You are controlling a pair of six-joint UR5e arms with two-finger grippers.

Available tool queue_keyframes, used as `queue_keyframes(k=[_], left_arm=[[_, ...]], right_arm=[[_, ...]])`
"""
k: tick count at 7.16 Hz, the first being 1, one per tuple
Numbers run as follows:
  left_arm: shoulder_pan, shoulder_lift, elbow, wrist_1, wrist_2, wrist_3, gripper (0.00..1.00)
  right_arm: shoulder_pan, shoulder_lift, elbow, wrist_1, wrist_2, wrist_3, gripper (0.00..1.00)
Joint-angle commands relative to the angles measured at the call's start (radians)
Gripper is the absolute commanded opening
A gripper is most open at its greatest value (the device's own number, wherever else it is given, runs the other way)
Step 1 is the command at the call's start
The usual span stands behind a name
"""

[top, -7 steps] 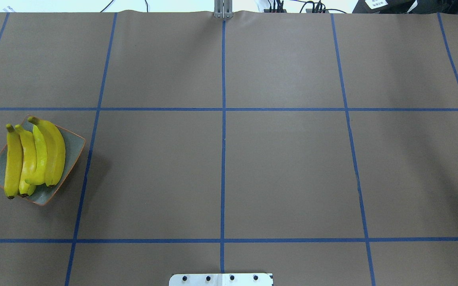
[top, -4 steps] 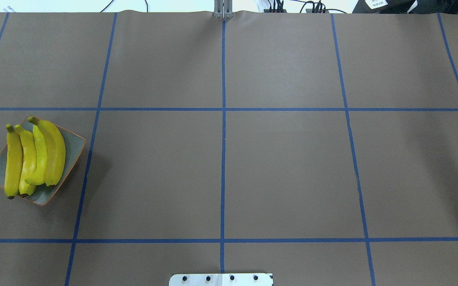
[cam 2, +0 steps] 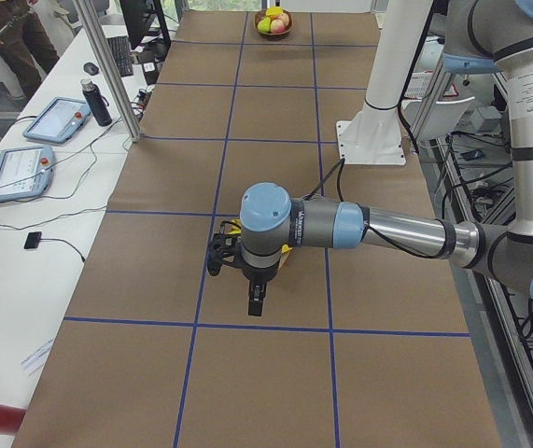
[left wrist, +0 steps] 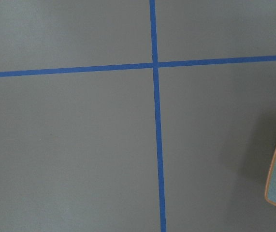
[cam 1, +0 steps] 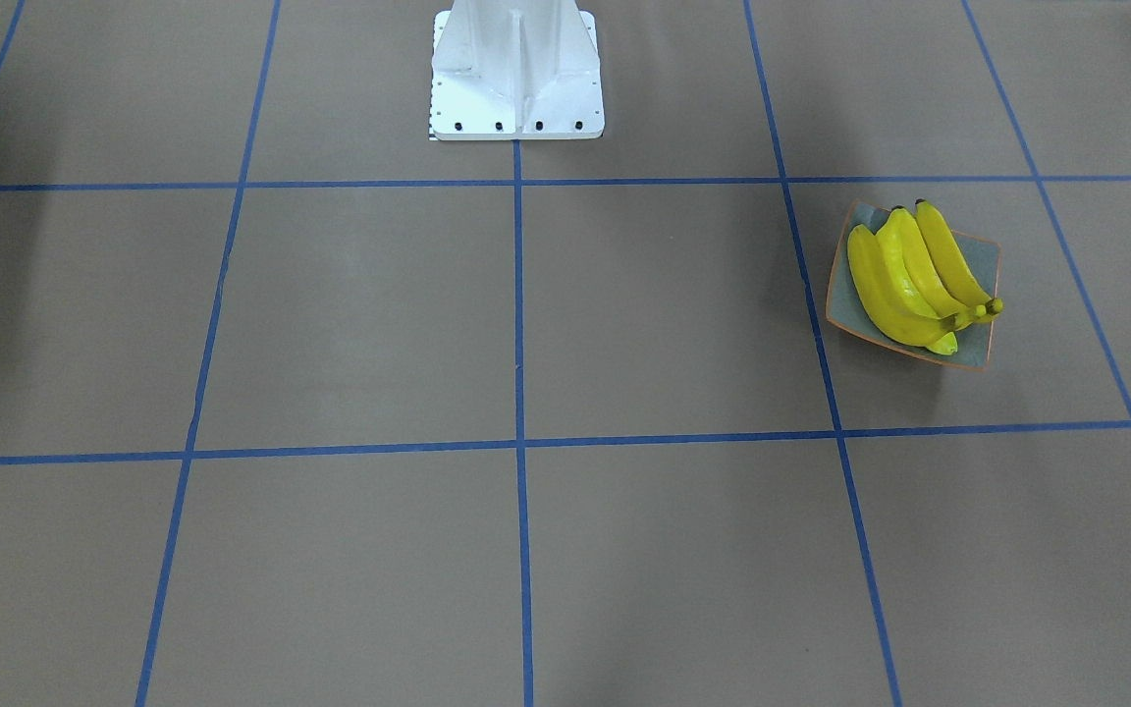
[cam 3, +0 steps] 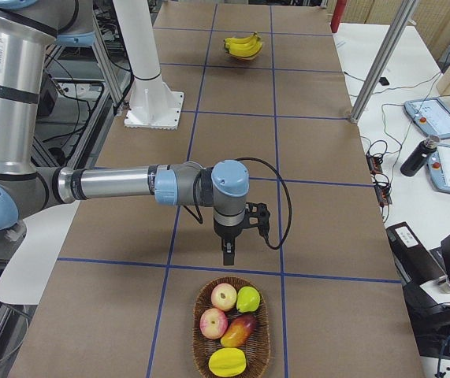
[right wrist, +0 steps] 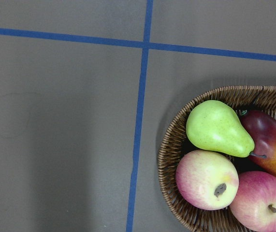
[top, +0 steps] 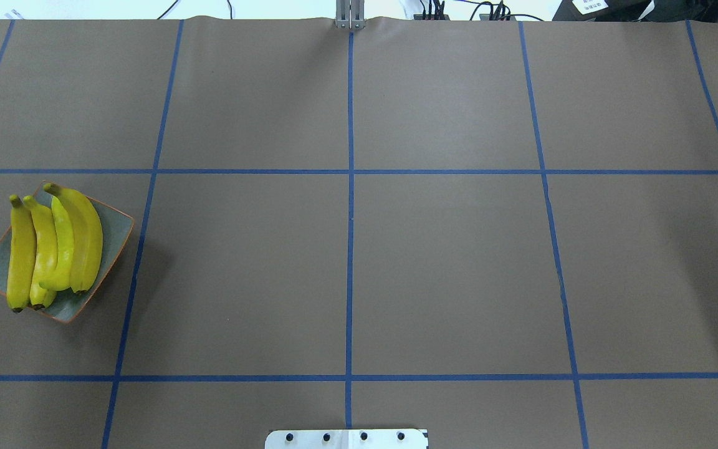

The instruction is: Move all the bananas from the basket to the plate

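We see four bananas (top: pixel 53 246) lying on the plate (top: pixel 117 226). The left gripper (cam 2: pixel 255 301) hovers near it and the right gripper (cam 3: pixel 227 253) well apart. We cannot tell whether their fingers are together.

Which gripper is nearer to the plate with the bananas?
Left. The left gripper hangs just beside the plate; the right gripper hangs far off, by the fruit basket.

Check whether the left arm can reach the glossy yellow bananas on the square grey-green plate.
Probably yes: the left gripper hangs right beside the plate, the bananas lie uncovered on top, nothing between.
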Motion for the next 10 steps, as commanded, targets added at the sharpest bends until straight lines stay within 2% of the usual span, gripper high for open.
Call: queue_keyframes(k=[1, 4, 6, 10], left_arm=[[0.0, 0.009, 0.004, 0.003, -0.01, 0.001, 1.0], [-0.001, 0.032, 0.007, 0.006, 0.003, -0.002, 1.0], [0.0, 0.101, -0.025, 0.002, 0.0, -0.001, 1.0], [0.003, 0.101, -0.04, -0.001, -0.008, 0.001, 1.0]], right_arm=[[0.004, 0.002, 0.002, 0.003, -0.002, -0.001, 1.0], [0.004, 0.001, 0.011, 0.006, 0.002, 0.002, 1.0], [0.006, 0.001, 0.009, 0.006, 0.005, 0.005, 1.0], [0.009, -0.007, -0.018, 0.003, 0.004, 0.011, 1.0]])
